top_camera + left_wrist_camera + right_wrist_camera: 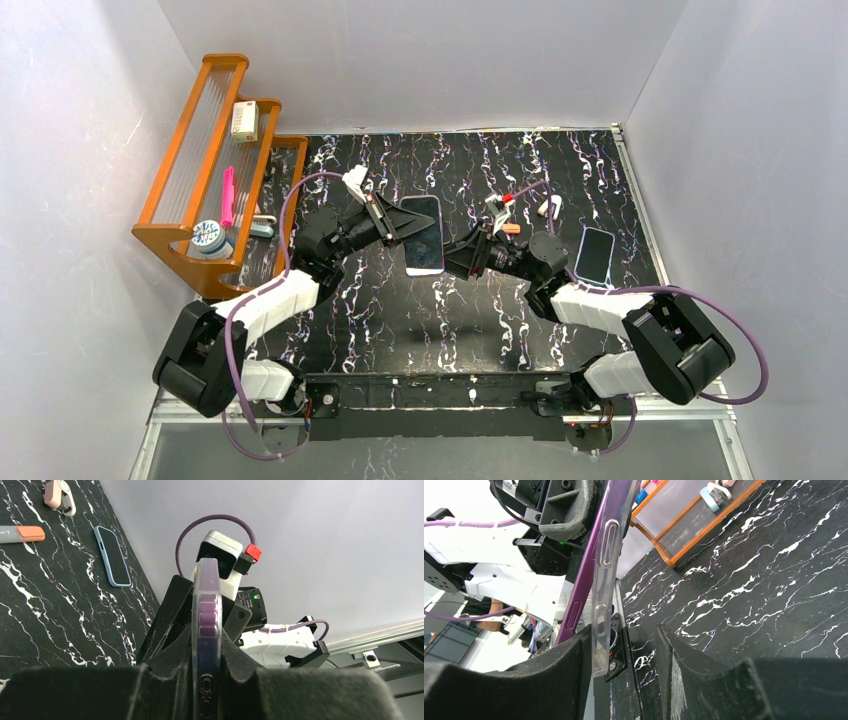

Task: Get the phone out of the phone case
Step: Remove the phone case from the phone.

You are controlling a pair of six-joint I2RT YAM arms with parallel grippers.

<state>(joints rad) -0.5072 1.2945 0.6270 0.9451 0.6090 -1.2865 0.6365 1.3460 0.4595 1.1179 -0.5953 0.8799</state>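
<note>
The purple phone (585, 587) sits in a clear case (608, 575) and is held in the air above the middle of the black marbled counter (400, 310), its screen facing up in the top view. Along the long side seen by the right wrist camera, the clear rim stands slightly off the purple edge. The left end effector (206, 645) is clamped tight on the phone's far end, a pad on each face. The right end effector (624, 650) is open, its fingers either side of the near end: one touches the case, the other stands apart. A second phone (594, 255) with a blue rim lies flat to the right, and an orange rack (180, 215) stands at the far left
</note>
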